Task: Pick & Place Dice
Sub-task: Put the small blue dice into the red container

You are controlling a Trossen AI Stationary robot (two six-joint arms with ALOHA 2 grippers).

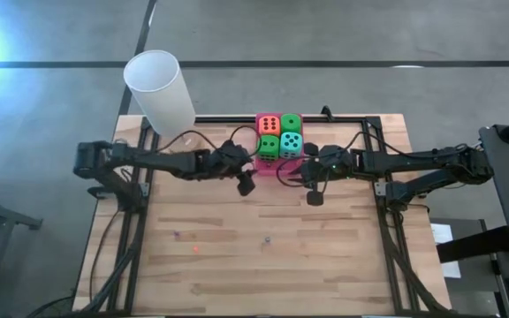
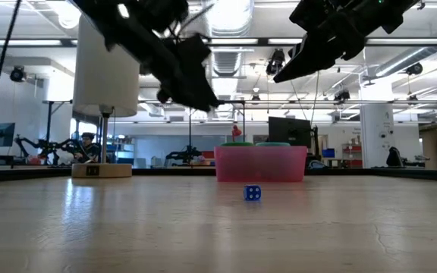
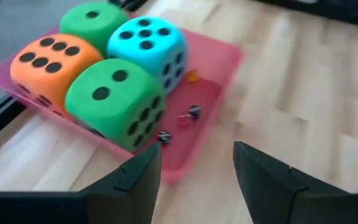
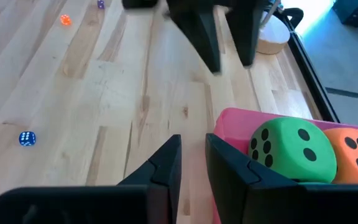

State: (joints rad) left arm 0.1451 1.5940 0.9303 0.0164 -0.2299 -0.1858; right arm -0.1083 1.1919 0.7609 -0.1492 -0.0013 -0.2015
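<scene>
A pink tray [image 1: 263,163] at the table's far middle holds the four big dice: orange-red [image 1: 268,124], green [image 1: 291,124], green [image 1: 269,146] and teal [image 1: 292,144]. They rest on its floor, packed side by side. Several tiny dice [image 3: 194,111] lie on the tray's bare part. My left gripper [image 3: 197,168] hovers open over the tray's near left corner, nothing between its fingers. My right gripper [image 4: 193,152] hangs near the tray's right side, its fingers a narrow gap apart and empty.
A tiny blue die [image 2: 253,193] lies on the wood in front of the tray, and tiny orange [image 4: 65,20] and purple [image 4: 100,4] ones lie to its left. A white cylinder [image 1: 160,88] on a stand rises at the far left corner.
</scene>
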